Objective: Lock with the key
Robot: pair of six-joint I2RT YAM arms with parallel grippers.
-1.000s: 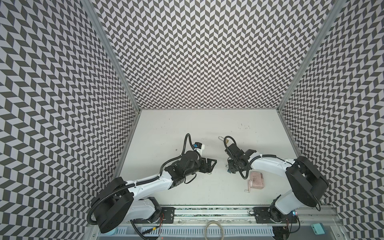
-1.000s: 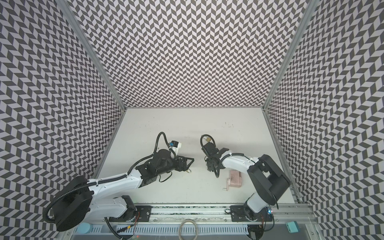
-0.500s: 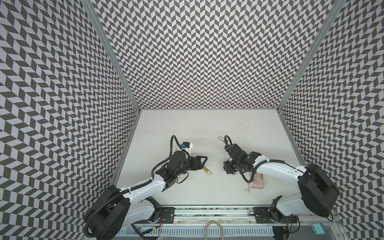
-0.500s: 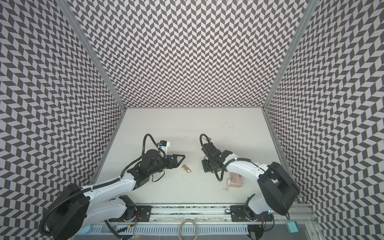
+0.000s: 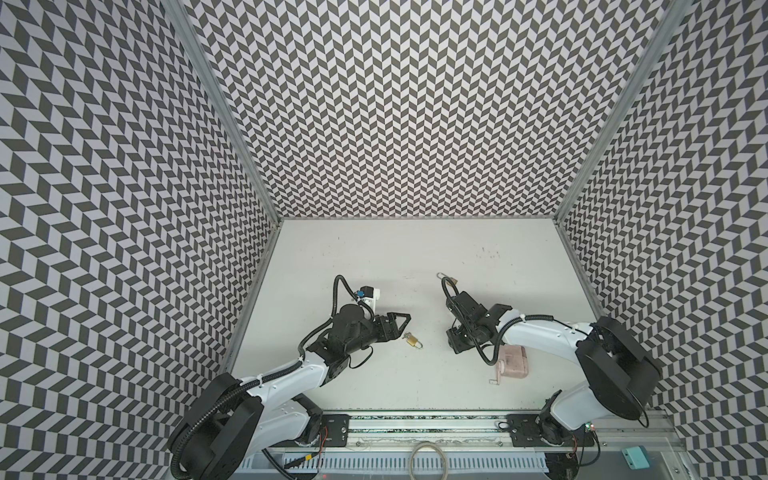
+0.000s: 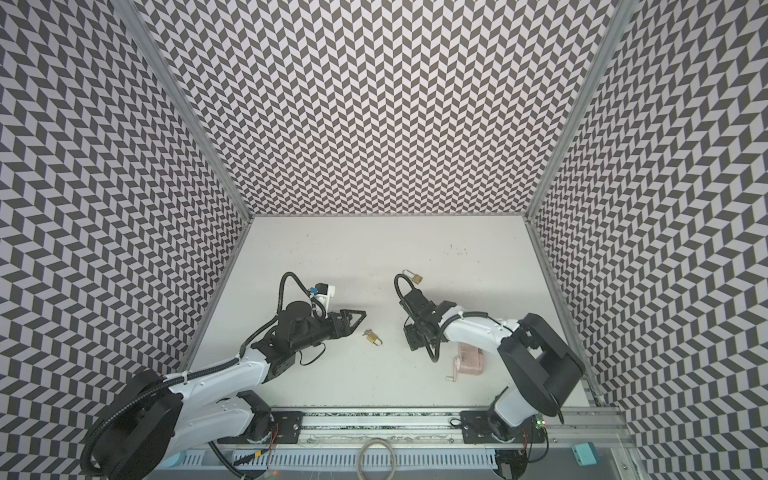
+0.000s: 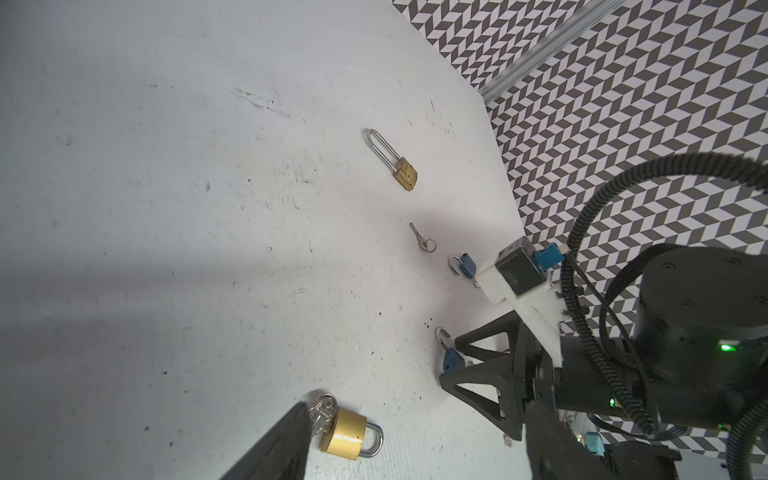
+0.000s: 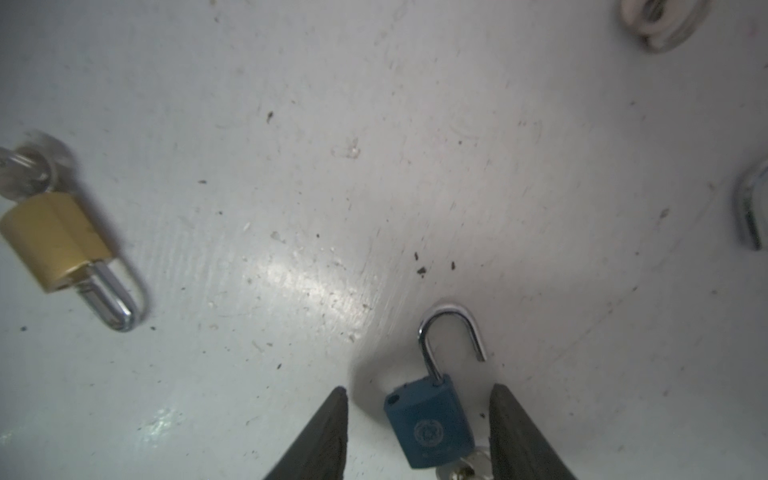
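Note:
A small brass padlock (image 5: 412,341) lies on the white table with its shackle down and a silver key (image 7: 322,411) in its keyhole. My left gripper (image 5: 400,328) is open just left of it; in the left wrist view one fingertip (image 7: 301,415) reaches the key. My right gripper (image 8: 417,392) is open, with a blue padlock (image 8: 430,419) lying between its fingers (image 8: 328,432) and clear of both. The blue lock's shackle is swung open, and a key (image 8: 461,469) sits at its base. In both top views the right gripper (image 6: 413,341) hides the blue padlock.
A pink device with a crank handle lies by the right forearm. A long-shackle brass padlock (image 5: 448,277) sits further back. The left wrist view also shows a loose key (image 7: 420,240) and a second blue padlock (image 7: 466,266). The table (image 5: 415,249) is walled on three sides.
My left gripper has drawn back to the left, uncovering the brass padlock with its key on the table. My right gripper has shifted slightly toward the front, over the blue padlock.

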